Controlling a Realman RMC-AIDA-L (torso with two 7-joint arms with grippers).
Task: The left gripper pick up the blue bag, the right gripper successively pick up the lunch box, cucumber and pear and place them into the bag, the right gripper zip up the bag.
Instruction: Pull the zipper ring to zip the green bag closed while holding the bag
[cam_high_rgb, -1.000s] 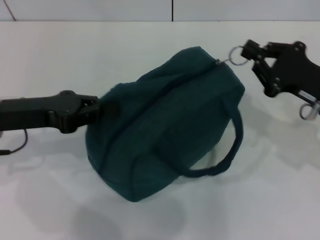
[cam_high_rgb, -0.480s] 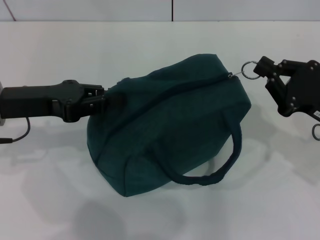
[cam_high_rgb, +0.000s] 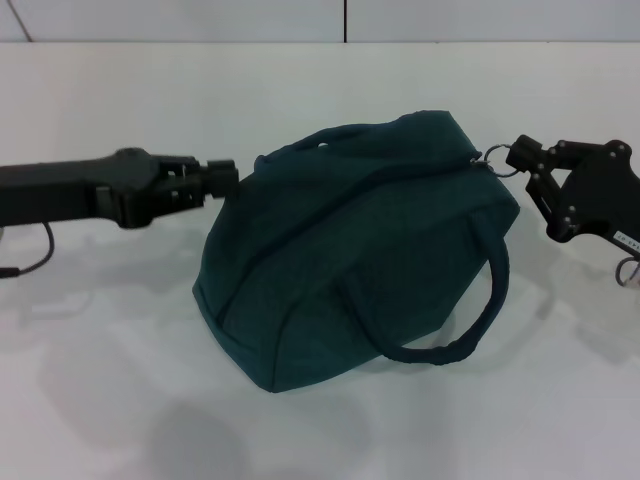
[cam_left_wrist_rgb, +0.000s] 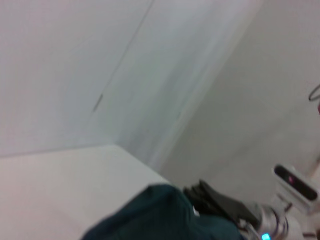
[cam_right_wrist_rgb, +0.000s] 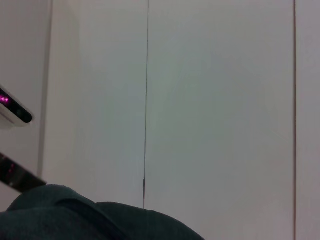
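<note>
the left tool (cam_high_rgb: 222, 178) still held the dark teal fabric bag (cam_high_rgb: 360, 250); the right tool (cam_high_rgb: 522, 160) stayed clenched on the metal zipper ring (cam_high_rgb: 497, 157); zipping appeared complete.

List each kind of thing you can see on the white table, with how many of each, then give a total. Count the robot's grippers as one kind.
Bags: 1, the blue bag
Grippers: 2, left gripper and right gripper
Total: 3
</note>
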